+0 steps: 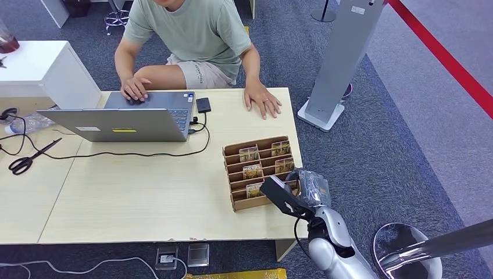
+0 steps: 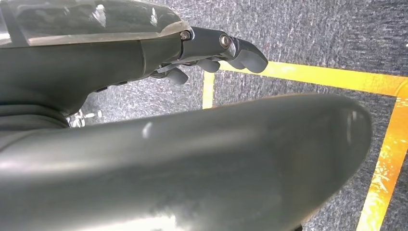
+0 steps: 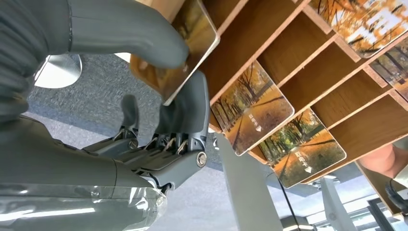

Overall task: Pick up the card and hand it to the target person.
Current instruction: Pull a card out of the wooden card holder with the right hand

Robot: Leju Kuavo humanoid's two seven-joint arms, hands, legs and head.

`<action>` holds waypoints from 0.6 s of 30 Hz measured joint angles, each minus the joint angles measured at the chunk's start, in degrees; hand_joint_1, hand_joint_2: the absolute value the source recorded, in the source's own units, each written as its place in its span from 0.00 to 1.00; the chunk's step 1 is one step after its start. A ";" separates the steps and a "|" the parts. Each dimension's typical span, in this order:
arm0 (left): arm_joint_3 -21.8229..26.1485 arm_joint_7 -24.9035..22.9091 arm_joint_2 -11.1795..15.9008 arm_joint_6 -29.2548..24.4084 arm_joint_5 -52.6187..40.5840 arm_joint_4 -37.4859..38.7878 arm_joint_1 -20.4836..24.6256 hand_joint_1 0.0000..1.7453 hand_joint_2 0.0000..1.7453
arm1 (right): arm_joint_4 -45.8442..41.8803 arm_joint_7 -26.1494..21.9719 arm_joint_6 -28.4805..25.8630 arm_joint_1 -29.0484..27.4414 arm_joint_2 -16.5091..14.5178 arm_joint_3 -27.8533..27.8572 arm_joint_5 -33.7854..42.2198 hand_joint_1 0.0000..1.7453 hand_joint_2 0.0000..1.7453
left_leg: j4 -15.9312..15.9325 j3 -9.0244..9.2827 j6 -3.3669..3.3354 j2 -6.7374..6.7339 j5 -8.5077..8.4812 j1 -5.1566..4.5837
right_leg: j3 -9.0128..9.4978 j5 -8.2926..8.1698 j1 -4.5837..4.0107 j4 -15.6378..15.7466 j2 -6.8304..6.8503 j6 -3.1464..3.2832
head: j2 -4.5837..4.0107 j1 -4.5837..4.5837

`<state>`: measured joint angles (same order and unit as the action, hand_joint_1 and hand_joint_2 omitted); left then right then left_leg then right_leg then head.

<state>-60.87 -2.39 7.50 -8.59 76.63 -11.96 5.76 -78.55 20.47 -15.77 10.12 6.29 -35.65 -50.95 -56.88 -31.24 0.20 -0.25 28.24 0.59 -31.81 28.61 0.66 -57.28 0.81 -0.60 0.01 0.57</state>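
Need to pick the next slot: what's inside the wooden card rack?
The wooden card rack holds autumn-photo cards in several slots. The right robot hand pinches one card; it covers the near right slots.

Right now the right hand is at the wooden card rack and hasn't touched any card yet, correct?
Not quite. The right hand is at the wooden card rack, but the right wrist view shows its thumb and fingers already pinching a card at the rack's near end.

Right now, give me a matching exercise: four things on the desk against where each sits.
Things:
1. scissors
2. laptop
3. rack
4. right hand

Places:
A. at the rack's near right corner
B. under the person's hand
C. desk's right end
D. desk's left edge

Pairs: 1-D, 2-B, 3-C, 4-A
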 joint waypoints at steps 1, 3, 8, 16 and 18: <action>-0.02 0.01 0.00 0.00 0.00 0.00 0.00 0.00 0.00 | 0.00 0.02 0.02 0.00 0.00 0.01 0.04 0.67 1.00 | 0.00 0.00 0.00 0.00 0.00 0.00 | 0.00 0.00 0.00 0.00 0.00 0.00 | -0.01 0.00; -0.04 0.01 0.00 0.00 0.00 0.00 0.00 0.00 0.00 | 0.00 0.04 0.04 -0.01 0.00 0.04 0.11 0.68 1.00 | 0.00 0.00 0.00 0.00 0.00 0.00 | 0.00 0.00 0.00 0.00 0.00 0.00 | -0.01 -0.01; -0.07 0.01 0.00 0.00 0.00 0.00 0.00 0.00 0.00 | 0.00 0.05 0.12 -0.02 0.00 0.05 0.57 0.80 1.00 | 0.00 0.00 0.00 0.00 0.00 0.00 | 0.00 0.00 0.00 0.00 0.00 0.00 | 0.00 -0.01; -0.21 0.01 0.00 0.00 -0.01 0.00 0.00 0.00 0.00 | 0.14 -0.08 0.16 -0.15 0.00 0.05 1.03 0.99 1.00 | 0.00 0.00 0.00 0.01 0.00 0.00 | 0.01 0.00 0.00 0.00 0.01 0.00 | 0.00 -0.02; -0.37 0.01 0.00 0.00 -0.05 0.00 0.01 0.00 0.00 | 0.22 -0.11 0.09 -0.14 0.00 0.05 1.15 0.96 1.00 | 0.00 0.00 0.00 0.01 0.00 0.00 | 0.01 0.00 0.00 0.00 0.01 0.00 | 0.00 -0.01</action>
<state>-61.24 -2.38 7.50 -8.59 76.58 -11.96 5.77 -78.33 20.36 -15.68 9.98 6.29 -35.60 -49.81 -56.88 -31.24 0.20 -0.25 28.24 0.59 -31.80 28.61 0.66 -57.28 0.81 -0.60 0.01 0.56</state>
